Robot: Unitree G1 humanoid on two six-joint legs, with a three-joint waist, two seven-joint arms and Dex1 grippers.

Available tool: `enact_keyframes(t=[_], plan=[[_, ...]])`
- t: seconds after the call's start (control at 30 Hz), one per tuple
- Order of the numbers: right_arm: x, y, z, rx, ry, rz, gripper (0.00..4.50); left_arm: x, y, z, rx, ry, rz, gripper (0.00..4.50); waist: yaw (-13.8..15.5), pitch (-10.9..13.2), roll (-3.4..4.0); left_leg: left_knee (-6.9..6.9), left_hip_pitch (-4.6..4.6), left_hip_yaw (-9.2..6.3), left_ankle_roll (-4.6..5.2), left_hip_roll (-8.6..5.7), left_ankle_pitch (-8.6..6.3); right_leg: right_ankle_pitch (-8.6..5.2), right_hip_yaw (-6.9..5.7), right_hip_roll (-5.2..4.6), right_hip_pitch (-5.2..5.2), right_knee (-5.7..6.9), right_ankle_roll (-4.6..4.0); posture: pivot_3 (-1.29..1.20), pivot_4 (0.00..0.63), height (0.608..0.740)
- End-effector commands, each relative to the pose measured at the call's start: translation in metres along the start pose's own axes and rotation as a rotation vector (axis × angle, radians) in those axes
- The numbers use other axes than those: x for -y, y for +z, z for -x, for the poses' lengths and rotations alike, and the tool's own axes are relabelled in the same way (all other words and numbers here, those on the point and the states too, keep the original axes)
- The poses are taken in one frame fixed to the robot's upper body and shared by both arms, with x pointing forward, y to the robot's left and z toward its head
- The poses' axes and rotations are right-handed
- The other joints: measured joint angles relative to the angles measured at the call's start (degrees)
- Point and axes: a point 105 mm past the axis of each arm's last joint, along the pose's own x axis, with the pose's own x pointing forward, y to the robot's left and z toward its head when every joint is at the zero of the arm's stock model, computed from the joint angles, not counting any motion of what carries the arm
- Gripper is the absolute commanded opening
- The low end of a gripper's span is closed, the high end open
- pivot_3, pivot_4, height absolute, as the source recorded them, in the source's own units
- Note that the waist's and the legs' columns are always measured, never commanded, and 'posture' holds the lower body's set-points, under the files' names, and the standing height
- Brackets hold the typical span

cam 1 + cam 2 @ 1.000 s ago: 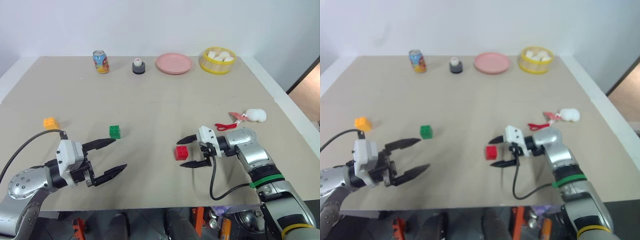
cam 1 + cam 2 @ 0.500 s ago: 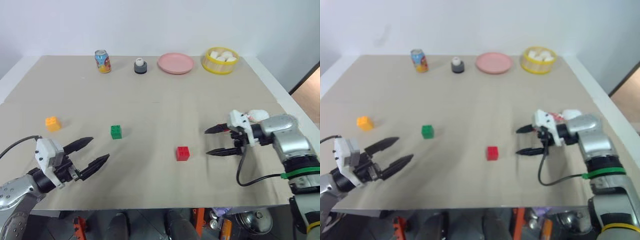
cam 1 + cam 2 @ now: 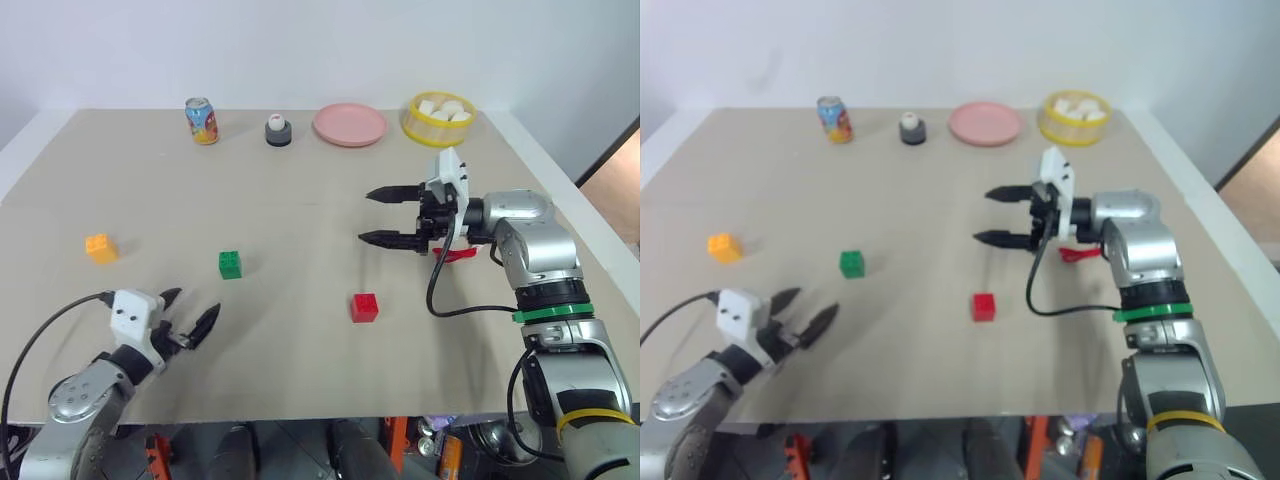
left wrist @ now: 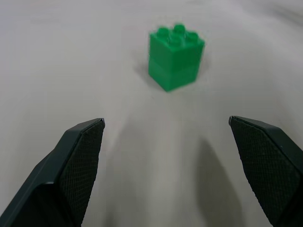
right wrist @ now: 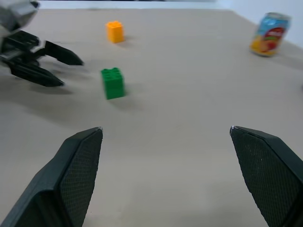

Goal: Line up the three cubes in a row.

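Observation:
Three studded cubes lie apart on the tan table point(image 3: 300, 200). The orange-yellow cube point(image 3: 100, 247) is at the left, the green cube point(image 3: 230, 264) is nearer the middle, and the red cube point(image 3: 364, 307) sits right of centre toward the front. My left gripper point(image 3: 188, 316) is low near the front left edge, open and empty, pointing at the green cube point(image 4: 175, 56) a short way ahead. My right gripper point(image 3: 378, 215) is raised above the table beyond the red cube, open and empty, pointing left toward the green cube point(image 5: 112, 82) and orange-yellow cube point(image 5: 114, 31).
Along the far edge stand a soda can point(image 3: 202, 121), a small dark holder with a white ball point(image 3: 278, 130), a pink plate point(image 3: 350, 125) and a yellow basket of white pieces point(image 3: 437, 118). A red strap point(image 3: 455, 254) lies under my right forearm.
My right gripper left the red cube, then rose and swung toward the table's middle. My left gripper sank toward the front edge and turned toward the green cube. The cubes stayed put.

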Motion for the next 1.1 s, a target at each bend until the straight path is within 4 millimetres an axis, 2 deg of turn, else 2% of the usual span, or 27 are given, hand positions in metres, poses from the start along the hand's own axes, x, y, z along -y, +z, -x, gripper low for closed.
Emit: enact_keyframes(t=[0.03,0.27,0.63,0.9,1.1], plan=[[-0.004,0.019,0.0,0.051,0.006,0.043,4.47,0.004,0.004,-0.012,0.012,0.012,-0.026,4.34,0.3,0.0,0.0,0.0,-0.02,0.0,0.0,0.0,0.0,0.01,-0.01,0.01,-0.03,0.01,0.01,0.0,0.15,0.74],[-0.012,0.016,-0.004,0.056,0.012,0.031,4.47,0.012,0.019,-0.049,0.045,0.017,-0.01,4.34,0.5,0.0,-0.01,0.14,-0.02,-0.01,0.01,0.01,0.11,0.14,-0.05,0.02,0.01,0.01,-0.07,0.0,0.15,0.74],[-0.015,0.014,-0.003,0.068,-0.005,0.024,4.47,0.01,0.027,-0.078,-0.022,0.054,0.035,4.34,0.4,0.0,-0.02,0.15,-0.03,-0.04,0.03,0.01,0.12,0.25,-0.05,0.05,0.03,0.02,0.12,0.0,0.15,0.74],[-0.028,0.007,-0.001,0.037,0.044,0.001,4.47,0.018,0.013,-0.079,-0.102,0.049,0.041,4.34,0.4,0.0,-0.01,0.14,-0.02,-0.08,0.03,0.0,0.12,0.23,-0.05,0.06,0.06,0.02,0.14,0.0,0.15,0.74],[-0.027,0.005,-0.001,0.034,0.032,0.005,4.47,0.018,0.007,-0.078,-0.134,0.056,0.045,4.34,0.4,0.0,-0.01,0.14,0.19,-0.06,0.02,0.0,0.12,0.22,-0.05,0.06,0.23,0.01,0.13,0.0,0.15,0.74]])
